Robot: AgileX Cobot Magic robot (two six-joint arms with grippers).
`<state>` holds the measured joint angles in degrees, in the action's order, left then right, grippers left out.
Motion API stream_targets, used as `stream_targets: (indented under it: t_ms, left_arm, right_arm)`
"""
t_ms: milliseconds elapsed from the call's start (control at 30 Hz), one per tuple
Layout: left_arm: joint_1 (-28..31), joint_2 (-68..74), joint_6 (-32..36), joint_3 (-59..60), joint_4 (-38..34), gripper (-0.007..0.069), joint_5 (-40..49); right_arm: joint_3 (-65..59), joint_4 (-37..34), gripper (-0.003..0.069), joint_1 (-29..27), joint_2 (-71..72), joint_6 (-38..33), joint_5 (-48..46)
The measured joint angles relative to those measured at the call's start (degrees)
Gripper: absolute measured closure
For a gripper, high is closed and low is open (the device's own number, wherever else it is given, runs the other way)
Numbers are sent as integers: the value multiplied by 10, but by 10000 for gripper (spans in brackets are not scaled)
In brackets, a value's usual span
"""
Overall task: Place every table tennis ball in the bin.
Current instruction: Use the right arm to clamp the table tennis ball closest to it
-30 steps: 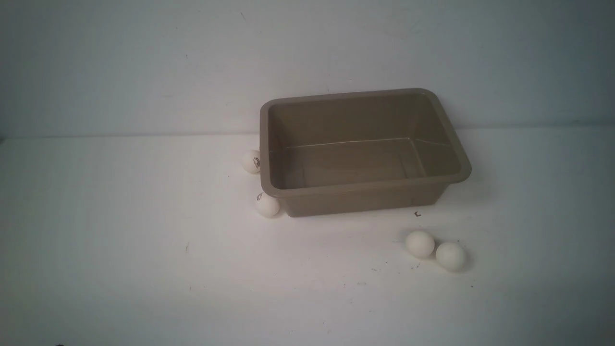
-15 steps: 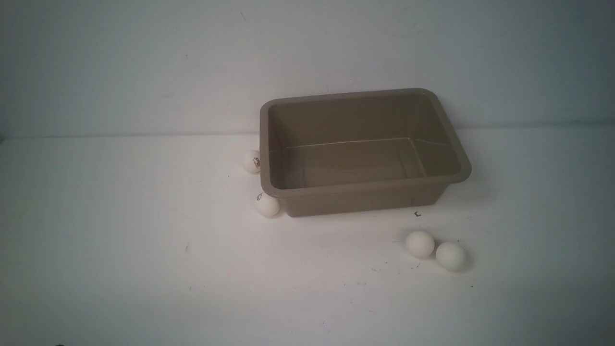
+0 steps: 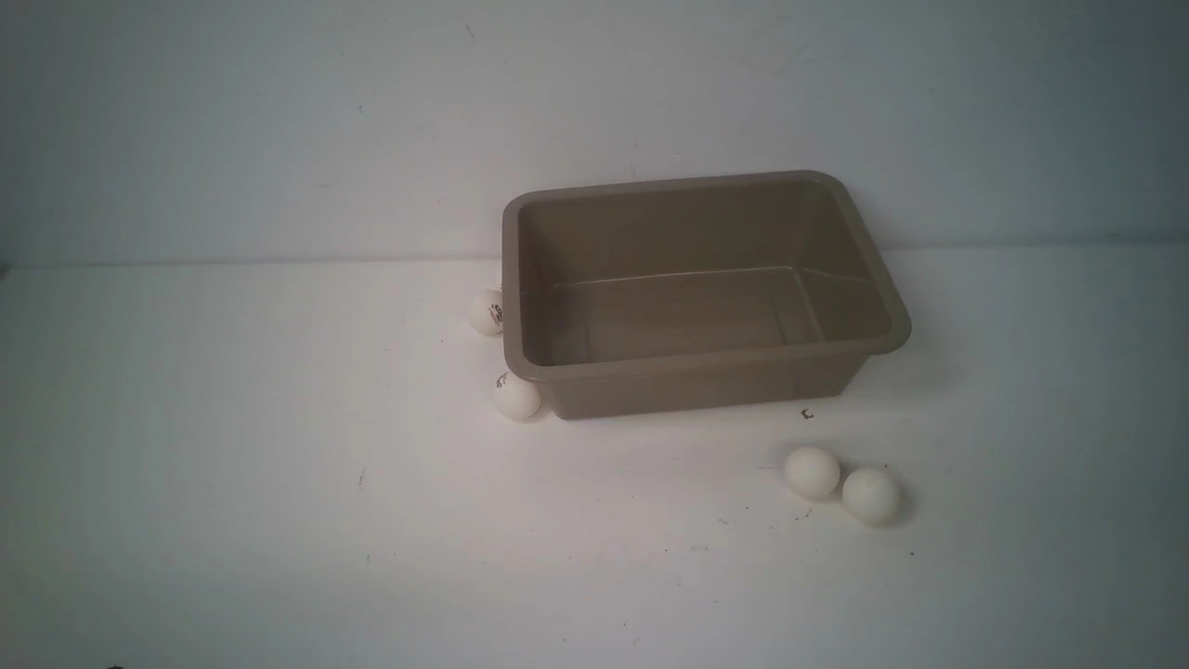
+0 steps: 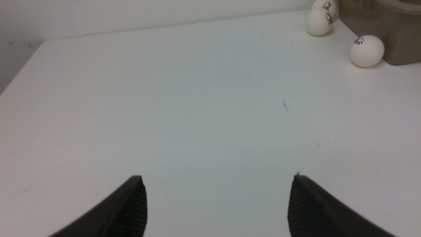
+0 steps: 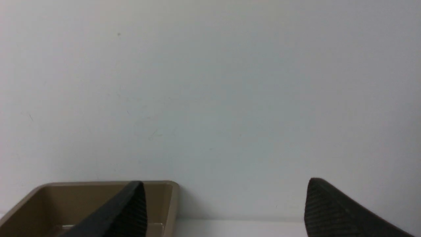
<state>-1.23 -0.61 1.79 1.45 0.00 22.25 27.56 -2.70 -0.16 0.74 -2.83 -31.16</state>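
Observation:
The taupe bin (image 3: 706, 364) stands empty at the table's middle, near the back wall. Two white table tennis balls with dark logos lie against its left side, one further back (image 3: 486, 311) and one at the front left corner (image 3: 516, 397). Two plain balls (image 3: 812, 471) (image 3: 871, 495) touch each other in front of its right end. Neither gripper shows in the front view. My left gripper (image 4: 217, 177) is open and empty over bare table, far from the logo balls (image 4: 367, 51) (image 4: 318, 22) and the bin (image 4: 394, 33). My right gripper (image 5: 225, 182) is open and empty, facing the wall, high above the table.
A white wall rises just behind the bin. The white table (image 3: 279, 465) has a left edge seen in the left wrist view (image 4: 19, 72). Another logo ball (image 4: 325, 5) is cut by the frame edge beside the bin. A small dark mark (image 3: 806, 414) lies before the bin.

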Motion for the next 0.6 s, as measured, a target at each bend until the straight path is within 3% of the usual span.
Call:
stream_targets:
  t_ms: [167, 600]
  left_arm:
    - [0, 0, 0, 0, 0, 104, 0]
    - [0, 0, 0, 0, 0, 104, 0]
  right_arm:
    - [50, -28, 71, 0, 0, 2, -63]
    - [52, -78, 71, 0, 0, 2, -64]
